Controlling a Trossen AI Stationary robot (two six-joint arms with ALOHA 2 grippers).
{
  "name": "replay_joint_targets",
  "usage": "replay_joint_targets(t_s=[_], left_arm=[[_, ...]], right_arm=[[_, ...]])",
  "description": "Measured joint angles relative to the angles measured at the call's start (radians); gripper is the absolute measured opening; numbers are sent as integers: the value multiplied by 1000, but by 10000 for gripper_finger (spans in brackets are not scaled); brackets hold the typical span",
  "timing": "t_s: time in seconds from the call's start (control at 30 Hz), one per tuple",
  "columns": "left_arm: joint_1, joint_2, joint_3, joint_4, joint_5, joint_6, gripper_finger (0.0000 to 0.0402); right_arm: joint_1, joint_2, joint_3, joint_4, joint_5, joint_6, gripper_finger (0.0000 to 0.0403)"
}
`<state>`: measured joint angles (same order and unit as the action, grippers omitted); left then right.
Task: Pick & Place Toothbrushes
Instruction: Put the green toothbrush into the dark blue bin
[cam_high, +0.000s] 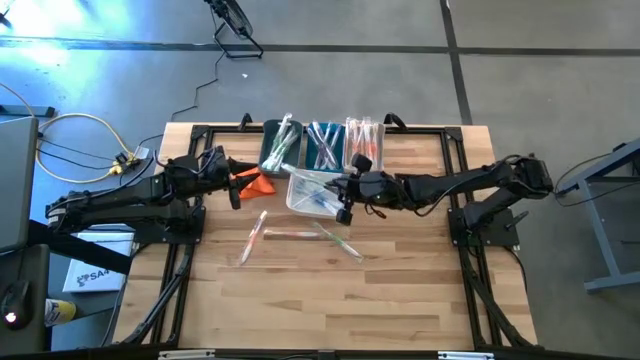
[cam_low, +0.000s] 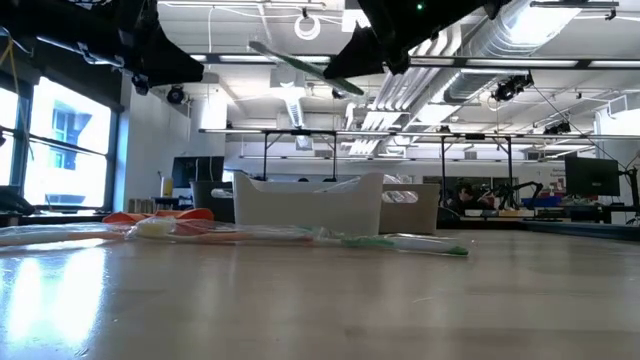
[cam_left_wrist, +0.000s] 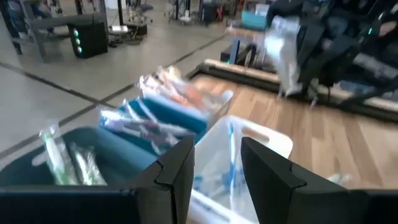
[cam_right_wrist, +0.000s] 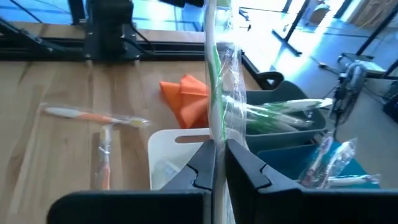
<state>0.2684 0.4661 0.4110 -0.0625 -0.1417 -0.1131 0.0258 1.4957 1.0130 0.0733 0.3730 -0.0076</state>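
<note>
Above the white bin at frame centre, right claw clenching a green wrapped toothbrush, lifted off the worktop. Left of centre, left claw hovering released.

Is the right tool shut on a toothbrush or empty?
Shut on one: in the right wrist view the right tool pinches a green wrapped toothbrush, lifted above the white bin.

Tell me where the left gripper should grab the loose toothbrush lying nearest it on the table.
Probably mid-handle, from straight above, fingers closing across its thin width: the toothbrush lies flat on the table, long and narrow, so a top-down pinch suits best.
</note>
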Motion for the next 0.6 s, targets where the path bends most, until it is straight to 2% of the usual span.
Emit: replay_joint_targets(t_s=[0.07, 0.23, 0.47, 0.6], left_arm=[[0, 20, 0, 44, 13, -3, 129], [0, 101, 0, 184, 146, 37, 129], [0, 279, 0, 385, 190, 37, 129], [0, 375, 0, 522, 263, 38, 129]], right_arm=[[-22, 0, 0, 18, -54, -1, 12], [-54, 0, 0, 103, -140, -25, 11], [-46, 0, 0, 184, -188, -52, 11], [-38, 0, 0, 223, -193, -53, 11]])
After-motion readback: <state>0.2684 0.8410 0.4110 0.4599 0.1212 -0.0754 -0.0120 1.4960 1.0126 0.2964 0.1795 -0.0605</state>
